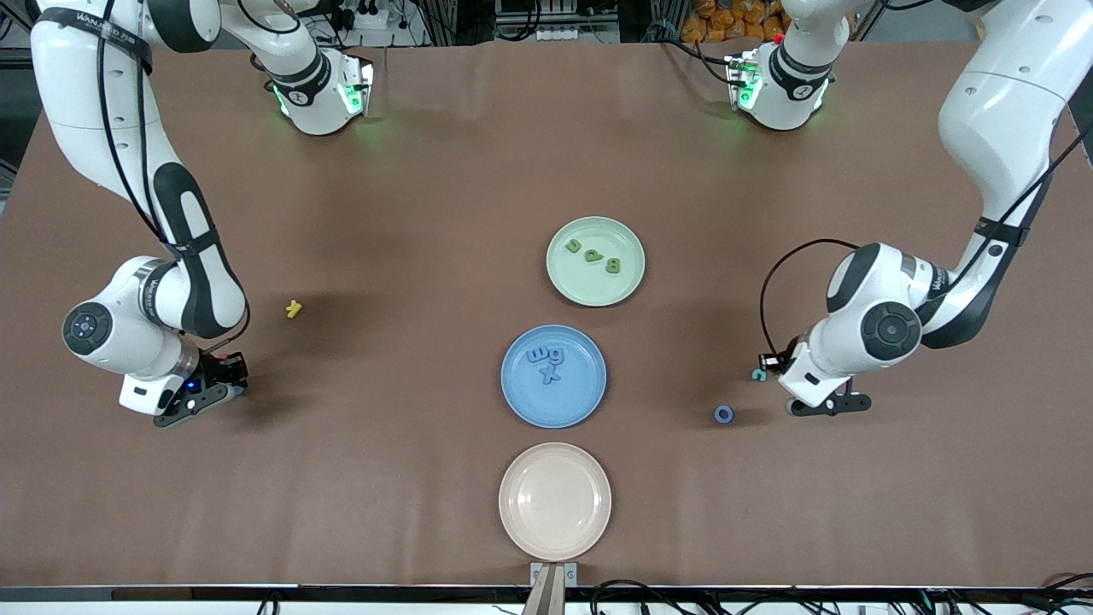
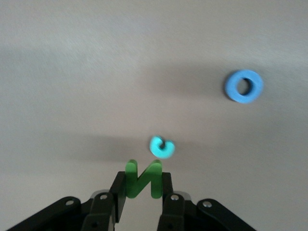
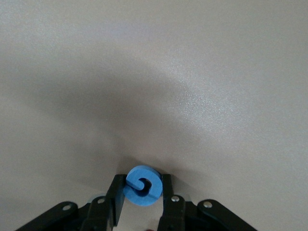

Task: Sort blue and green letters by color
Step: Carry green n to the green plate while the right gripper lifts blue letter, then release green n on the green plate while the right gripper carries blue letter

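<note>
My right claw is gripping a blue letter at the table, my left claw a green N — the green plate is lying nearer the left arm.

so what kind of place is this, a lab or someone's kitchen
Most likely a robotics lab. Two Franka arms are mounted at a table covered in brown cloth, cables and equipment racks run along its edges, and the only props are a green plate, a blue plate and a white plate with small foam letters.

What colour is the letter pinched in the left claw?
Green: the N-shaped letter sits between the left claw fingers, clearest in the left wrist view.
</note>
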`<state>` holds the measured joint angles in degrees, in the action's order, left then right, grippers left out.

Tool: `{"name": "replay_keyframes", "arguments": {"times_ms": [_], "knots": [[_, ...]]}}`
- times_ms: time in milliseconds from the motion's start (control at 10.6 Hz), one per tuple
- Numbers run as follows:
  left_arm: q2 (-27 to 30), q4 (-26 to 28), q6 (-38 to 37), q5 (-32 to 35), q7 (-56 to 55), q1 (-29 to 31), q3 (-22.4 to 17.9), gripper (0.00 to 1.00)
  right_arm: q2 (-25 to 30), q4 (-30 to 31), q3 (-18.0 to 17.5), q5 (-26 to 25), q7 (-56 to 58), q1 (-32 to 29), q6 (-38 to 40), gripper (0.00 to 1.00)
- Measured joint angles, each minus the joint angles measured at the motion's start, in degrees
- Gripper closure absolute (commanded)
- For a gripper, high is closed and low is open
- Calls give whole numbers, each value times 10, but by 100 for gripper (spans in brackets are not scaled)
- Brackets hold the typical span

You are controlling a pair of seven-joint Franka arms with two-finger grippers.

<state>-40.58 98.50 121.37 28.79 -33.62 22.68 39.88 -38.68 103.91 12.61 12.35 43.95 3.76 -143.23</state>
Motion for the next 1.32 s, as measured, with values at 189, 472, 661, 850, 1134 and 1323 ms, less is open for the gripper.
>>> {"name": "replay_keyframes", "arguments": {"times_ms": [189, 472, 661, 850, 1134, 1323], "knots": [[2, 3, -17, -1, -78, -6, 40, 100, 0, 0, 0, 2, 0, 0, 0, 82], [2, 6, -19, -1, -205, -61, 81, 100, 1, -10, -3, 6, -31, 3, 14, 82], [2, 7, -25, -1, -269, -104, 91, 100, 4, -32, -8, 8, -126, 20, 44, 82], [2, 9, -36, -1, -323, -148, 92, 100, 6, -54, -11, 9, -262, 67, 49, 82], [-1, 13, -44, -20, -384, -209, 92, 100, 6, -89, -33, 19, -434, 121, 50, 82], [-4, 19, -89, -32, -391, -237, 92, 100, 4, -107, -66, 49, -502, 126, 50, 83]]}}
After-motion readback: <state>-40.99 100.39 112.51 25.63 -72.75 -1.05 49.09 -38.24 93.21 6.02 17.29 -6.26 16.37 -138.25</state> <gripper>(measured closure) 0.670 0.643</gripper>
